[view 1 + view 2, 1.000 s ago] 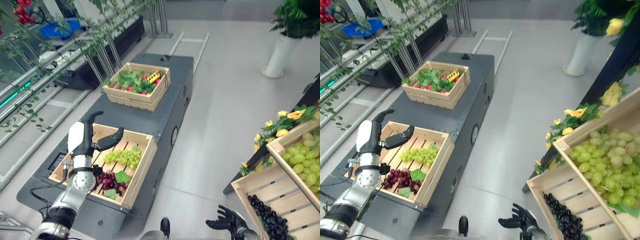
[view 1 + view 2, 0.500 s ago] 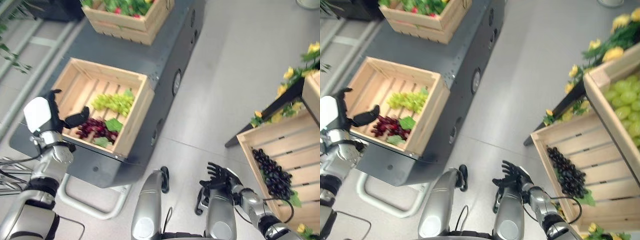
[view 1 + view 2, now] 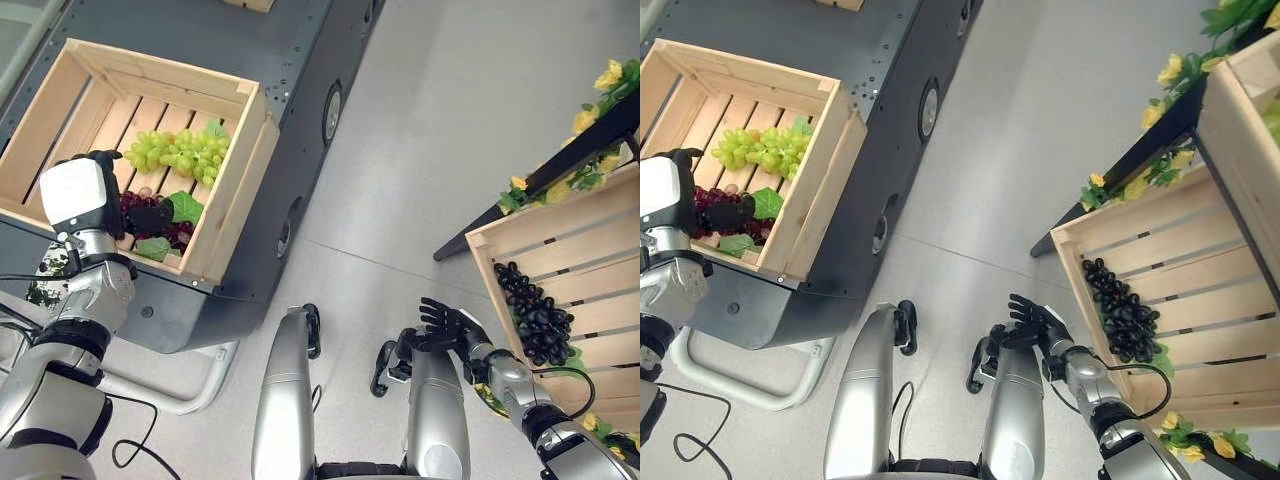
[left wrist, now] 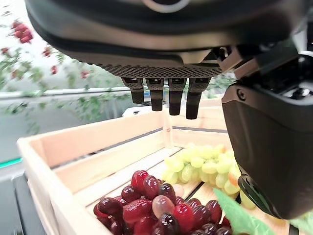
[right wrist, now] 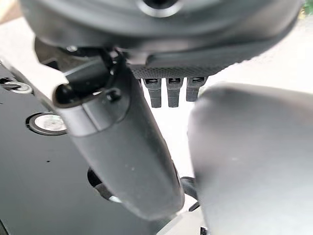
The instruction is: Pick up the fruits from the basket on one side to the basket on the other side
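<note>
On the dark worktop [image 3: 300,60] the wooden basket [image 3: 232,160] holds green grapes [image 3: 175,152] and red grapes [image 3: 150,215]; the left hand [image 3: 85,195], fingers [image 4: 164,95] straight and empty, should lower squarely over the red bunch before closing, while the right hand [image 3: 450,325] hangs open by the floor.

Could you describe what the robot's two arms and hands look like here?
Both arms are jointed silver-grey metal segments with dark bands. The left hand is dark with a white cover on top; the right hand is dark, with a white cover on its back and ridged fingers.
</note>
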### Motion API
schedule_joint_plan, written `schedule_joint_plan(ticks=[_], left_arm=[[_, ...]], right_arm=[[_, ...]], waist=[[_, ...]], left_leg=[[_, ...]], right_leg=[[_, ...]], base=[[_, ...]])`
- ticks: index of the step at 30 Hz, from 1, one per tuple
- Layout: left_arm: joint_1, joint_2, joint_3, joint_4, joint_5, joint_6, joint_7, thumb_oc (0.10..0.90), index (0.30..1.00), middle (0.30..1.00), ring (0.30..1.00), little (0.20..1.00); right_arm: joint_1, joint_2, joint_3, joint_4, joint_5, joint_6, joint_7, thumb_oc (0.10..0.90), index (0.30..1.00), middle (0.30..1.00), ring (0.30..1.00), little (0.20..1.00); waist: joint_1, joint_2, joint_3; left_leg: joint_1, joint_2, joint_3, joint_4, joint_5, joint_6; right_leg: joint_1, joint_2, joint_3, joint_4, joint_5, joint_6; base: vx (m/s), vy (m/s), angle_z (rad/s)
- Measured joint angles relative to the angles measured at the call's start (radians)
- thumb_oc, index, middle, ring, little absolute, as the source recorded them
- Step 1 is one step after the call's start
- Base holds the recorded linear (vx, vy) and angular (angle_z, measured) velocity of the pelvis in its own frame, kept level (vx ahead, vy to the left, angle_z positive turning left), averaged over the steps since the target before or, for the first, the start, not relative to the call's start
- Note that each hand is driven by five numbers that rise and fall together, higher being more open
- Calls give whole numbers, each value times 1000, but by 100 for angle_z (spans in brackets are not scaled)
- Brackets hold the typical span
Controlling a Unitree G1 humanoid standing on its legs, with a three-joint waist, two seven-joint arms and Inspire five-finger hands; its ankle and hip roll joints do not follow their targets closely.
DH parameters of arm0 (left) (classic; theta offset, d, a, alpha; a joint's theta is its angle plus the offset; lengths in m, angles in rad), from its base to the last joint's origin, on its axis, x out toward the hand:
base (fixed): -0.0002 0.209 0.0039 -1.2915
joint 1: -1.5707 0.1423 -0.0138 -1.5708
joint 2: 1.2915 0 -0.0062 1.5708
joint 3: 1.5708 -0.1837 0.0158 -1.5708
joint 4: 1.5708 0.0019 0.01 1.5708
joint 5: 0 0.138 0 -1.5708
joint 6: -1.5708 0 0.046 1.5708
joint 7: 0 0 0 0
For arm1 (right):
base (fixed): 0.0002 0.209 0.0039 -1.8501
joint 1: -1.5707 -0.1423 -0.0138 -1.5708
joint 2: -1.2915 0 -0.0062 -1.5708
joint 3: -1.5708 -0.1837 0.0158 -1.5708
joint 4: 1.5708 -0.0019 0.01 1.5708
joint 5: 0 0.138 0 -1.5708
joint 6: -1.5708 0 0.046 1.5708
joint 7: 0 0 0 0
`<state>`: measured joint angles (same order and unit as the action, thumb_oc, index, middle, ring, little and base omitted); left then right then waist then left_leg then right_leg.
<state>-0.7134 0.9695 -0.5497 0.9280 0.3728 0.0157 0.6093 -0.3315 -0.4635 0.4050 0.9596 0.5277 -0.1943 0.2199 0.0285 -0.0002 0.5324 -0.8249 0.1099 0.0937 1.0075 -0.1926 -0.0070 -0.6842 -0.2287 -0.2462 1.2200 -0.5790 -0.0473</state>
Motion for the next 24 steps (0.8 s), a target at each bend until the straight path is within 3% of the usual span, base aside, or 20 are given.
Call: schedule_joint_plan(ticks=[6, 9, 16, 20, 24], left_arm=[[-80, 109, -145, -42, 219, 15, -116, 800, 900, 900, 900, 900], [-126, 122, -186, -60, 275, 42, -187, 800, 900, 900, 900, 900], [-167, 156, -215, -106, 421, 79, -327, 800, 900, 900, 900, 900], [-167, 162, -218, -115, 450, 61, -335, 800, 900, 900, 900, 900], [-168, 175, -235, -149, 456, -6, -343, 800, 900, 900, 900, 900]], right_arm=[[-19, -18, 0, 27, 0, 0, 12, 800, 900, 900, 900, 900], [-20, -33, 0, 31, 0, 0, 22, 800, 900, 900, 900, 900], [-30, -38, 0, 53, 2, -1, 47, 800, 900, 900, 900, 900], [-27, -38, 0, 61, 30, -1, 65, 800, 900, 900, 900, 900], [-24, -37, 0, 58, 31, -1, 73, 800, 900, 900, 900, 900]], waist=[[4, -3, 1], [7, -4, 1], [6, -9, 2], [8, -12, 1], [10, -14, 1]], left_leg=[[-35, 0, -6, 5, 1, 0], [-38, -1, -6, 3, 0, 1], [-44, -2, -7, -7, 0, 1], [-38, -3, -9, -11, 0, 1], [-25, -5, -9, -33, 6, 6]], right_leg=[[-27, -1, -10, 1, 3, 5], [-27, -3, -12, -4, 4, 8], [-28, -2, -18, -19, 7, 13], [-15, -3, -25, -31, 8, 16], [5, -10, -39, -48, 11, 19]], base=[[-12, 6, 2], [-40, 3, 3], [-5, 1, 0], [-2, 1, 1], [-10, -19, 11]])
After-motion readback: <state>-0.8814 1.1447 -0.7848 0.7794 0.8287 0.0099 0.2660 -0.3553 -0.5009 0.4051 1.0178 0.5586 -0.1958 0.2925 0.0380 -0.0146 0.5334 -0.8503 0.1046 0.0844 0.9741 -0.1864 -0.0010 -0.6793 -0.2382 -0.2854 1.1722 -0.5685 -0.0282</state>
